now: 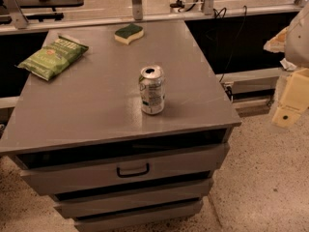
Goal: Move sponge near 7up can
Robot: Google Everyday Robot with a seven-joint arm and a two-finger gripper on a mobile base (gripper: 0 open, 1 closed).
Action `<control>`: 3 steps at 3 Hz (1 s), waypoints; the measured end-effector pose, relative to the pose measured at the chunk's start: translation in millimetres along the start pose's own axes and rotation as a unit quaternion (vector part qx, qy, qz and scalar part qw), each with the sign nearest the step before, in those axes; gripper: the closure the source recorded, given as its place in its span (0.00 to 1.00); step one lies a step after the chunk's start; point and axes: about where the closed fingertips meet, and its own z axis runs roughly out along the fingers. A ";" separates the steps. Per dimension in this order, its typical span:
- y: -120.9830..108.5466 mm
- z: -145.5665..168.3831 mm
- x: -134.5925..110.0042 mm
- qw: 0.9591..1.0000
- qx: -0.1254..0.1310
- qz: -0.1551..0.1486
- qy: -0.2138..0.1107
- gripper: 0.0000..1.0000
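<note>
The sponge (128, 33), dark green on top with a pale yellow base, lies flat at the far edge of the grey cabinet top (96, 100). The 7up can (152, 90), silver-white with green markings, stands upright near the front right of the same top, well apart from the sponge. My gripper (291, 103), cream-coloured, hangs at the right edge of the view, off the cabinet to the right of the can and higher than the top. It holds nothing that I can see.
A light-green chip bag (53, 57) lies at the far left of the cabinet top. The cabinet has several drawers (133, 168) facing me. A rail and cables (227, 13) run behind it. Speckled floor (270, 178) lies to the right.
</note>
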 end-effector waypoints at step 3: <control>-71.8 32.2 -36.4 0.997 0.053 -0.016 -0.052 0.00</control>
